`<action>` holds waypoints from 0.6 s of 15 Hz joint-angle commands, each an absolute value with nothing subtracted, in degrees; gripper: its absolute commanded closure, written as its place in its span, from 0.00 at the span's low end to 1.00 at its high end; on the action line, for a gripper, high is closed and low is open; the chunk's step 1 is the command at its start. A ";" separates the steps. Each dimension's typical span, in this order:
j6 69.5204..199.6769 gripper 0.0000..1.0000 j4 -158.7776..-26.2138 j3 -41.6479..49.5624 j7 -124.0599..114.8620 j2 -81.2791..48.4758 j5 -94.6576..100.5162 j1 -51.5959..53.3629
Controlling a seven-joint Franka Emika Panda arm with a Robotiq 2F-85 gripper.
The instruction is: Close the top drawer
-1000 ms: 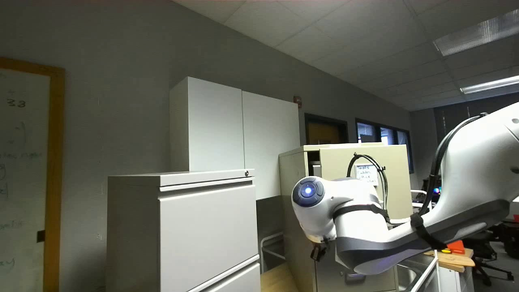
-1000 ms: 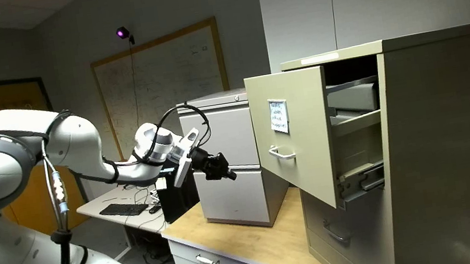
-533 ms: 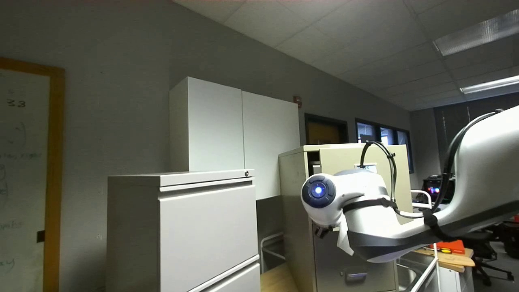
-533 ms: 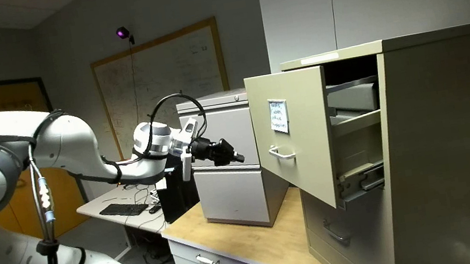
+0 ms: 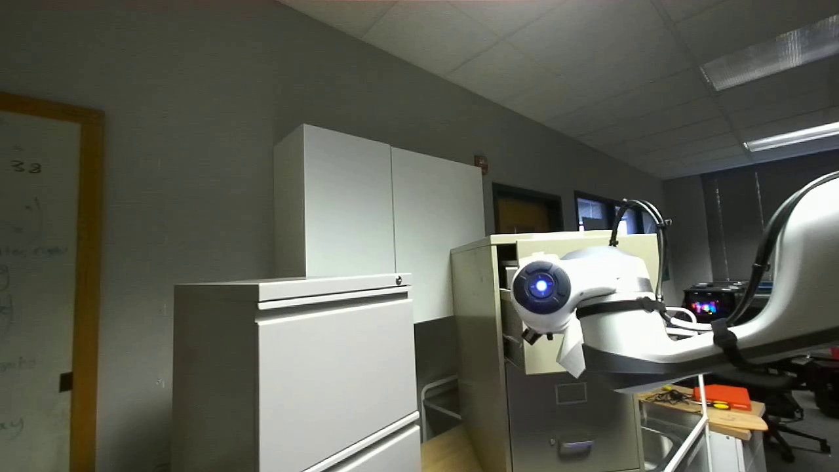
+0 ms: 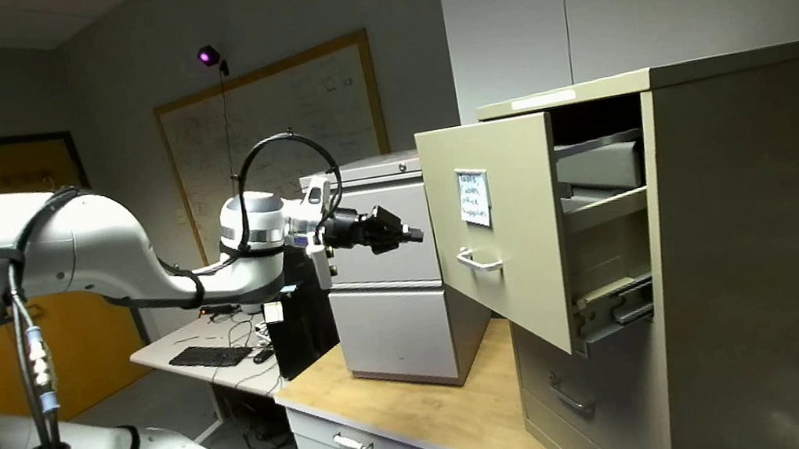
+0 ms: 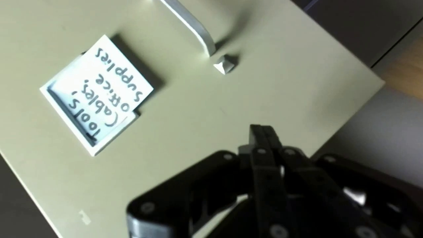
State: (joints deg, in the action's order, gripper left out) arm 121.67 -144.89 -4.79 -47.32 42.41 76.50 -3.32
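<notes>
In an exterior view the tool (image 6: 414,235) had just risen, over about a second, and edged rightward toward the top drawer (image 6: 522,198), while the rest of the arm (image 6: 97,242) swung left. The drawer, right of centre there, had not budged: it stood well out from its beige cabinet (image 6: 774,240). A narrow gap showed between tip and drawer front, so I judged the push not yet begun and the change a lining-up for it. The wrist view showed the tool pressed together, nothing seen between its tips, which should suit shoving. There the tip lay a little low and right of centre, away from the handle (image 7: 190,21) at the top edge; if the shove landed off the middle, the drawer might bind or the tip slip off its side.

As for writing, the card (image 7: 99,92) at upper left of the wrist view, tipped well over, read "Tools, Cables, office supplies". A white strip (image 6: 543,99) along the cabinet's top rim bore nothing legible. The whiteboard (image 5: 46,282) at the left edge of an exterior view carried two digits, perhaps 33 or 38, with scrawl below mostly too faint to read. No brand could be made out.
</notes>
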 commanded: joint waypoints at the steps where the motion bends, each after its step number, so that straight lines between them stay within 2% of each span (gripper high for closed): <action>1: 123.36 1.00 -141.13 -1.22 -50.43 39.90 81.83 -2.12; 9: 135.92 1.00 -133.40 8.90 -47.72 31.85 77.32 -0.65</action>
